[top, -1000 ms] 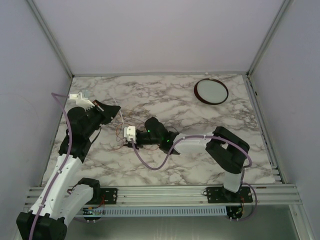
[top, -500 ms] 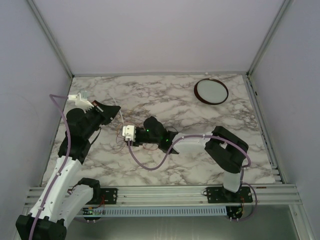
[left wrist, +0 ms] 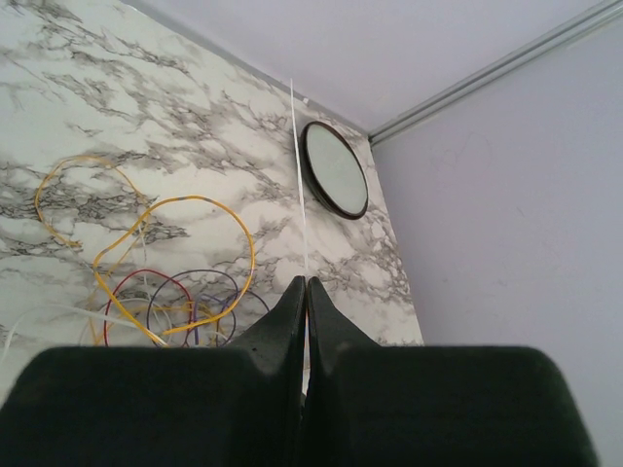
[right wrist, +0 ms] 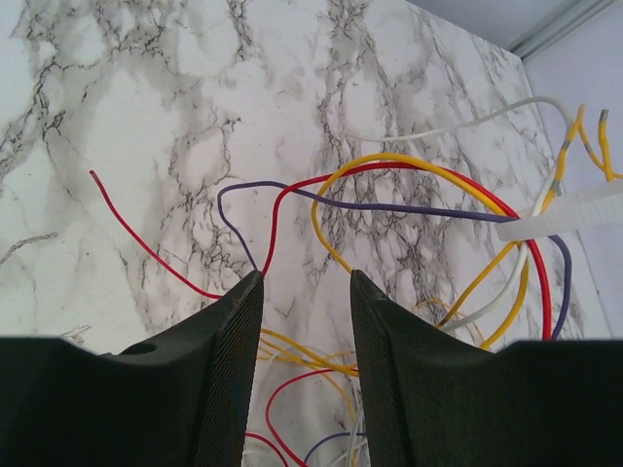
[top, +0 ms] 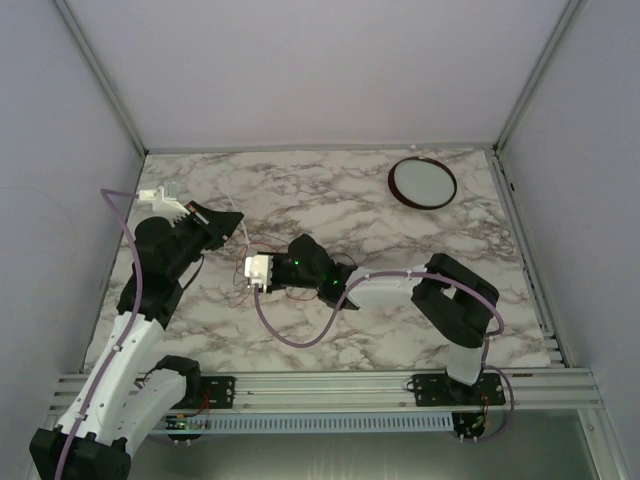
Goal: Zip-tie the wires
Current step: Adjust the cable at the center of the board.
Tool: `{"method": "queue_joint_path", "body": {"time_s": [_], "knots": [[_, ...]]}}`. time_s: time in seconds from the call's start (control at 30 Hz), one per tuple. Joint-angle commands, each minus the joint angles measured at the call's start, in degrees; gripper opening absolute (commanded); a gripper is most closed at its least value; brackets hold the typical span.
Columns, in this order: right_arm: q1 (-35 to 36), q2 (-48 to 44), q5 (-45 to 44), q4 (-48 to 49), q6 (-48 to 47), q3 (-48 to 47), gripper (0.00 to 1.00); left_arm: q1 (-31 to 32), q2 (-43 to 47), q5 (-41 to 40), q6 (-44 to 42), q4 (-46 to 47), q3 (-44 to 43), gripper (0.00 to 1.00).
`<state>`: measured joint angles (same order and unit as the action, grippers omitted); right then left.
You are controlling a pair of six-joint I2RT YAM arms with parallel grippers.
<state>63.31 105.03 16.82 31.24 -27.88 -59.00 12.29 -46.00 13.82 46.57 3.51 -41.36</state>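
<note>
The wires (right wrist: 409, 185) lie tangled on the marble table as loose loops of red, yellow, purple and white. They also show in the left wrist view (left wrist: 175, 292) and as faint threads from above (top: 262, 238). My right gripper (right wrist: 305, 277) hangs open just above them, with strands passing under the gap and nothing pinched; from above it sits mid-table (top: 262, 284). My left gripper (left wrist: 305, 280) is shut on a thin white zip tie (left wrist: 298, 175) that sticks straight out ahead; it is at the left (top: 235, 222). A flat band of zip tie (right wrist: 569, 211) crosses the wires at the right.
A dark-rimmed round white dish (top: 421, 182) lies at the back right, also in the left wrist view (left wrist: 334, 168). The right arm's lilac cable (top: 290, 335) loops low over the table in front of its wrist. Metal frame rails (top: 320, 148) border the table.
The right wrist has shifted slightly over the wires and its lilac cable loop has swung a little. The left arm has barely moved and keeps its hold.
</note>
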Motion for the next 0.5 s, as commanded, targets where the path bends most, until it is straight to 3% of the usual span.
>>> {"method": "queue_joint_path", "body": {"time_s": [0.0, 0.17, 0.47], "knots": [[0.95, -2.83, -0.78, 2.42, -2.82, 0.03, 0.40, 0.43, 0.18, -0.91, 0.46, 2.87, 0.80, 0.00], [1.59, -3.90, -2.04, 2.50, -4.49, 1.10, 0.31, 0.53, -0.38, -1.06, 0.38, 3.30, 0.91, 0.00], [1.82, -2.01, -1.58, 1.66, -5.48, 0.15, 0.33, 0.76, -0.24, -1.13, 0.54, 3.30, 0.68, 0.00]]}}
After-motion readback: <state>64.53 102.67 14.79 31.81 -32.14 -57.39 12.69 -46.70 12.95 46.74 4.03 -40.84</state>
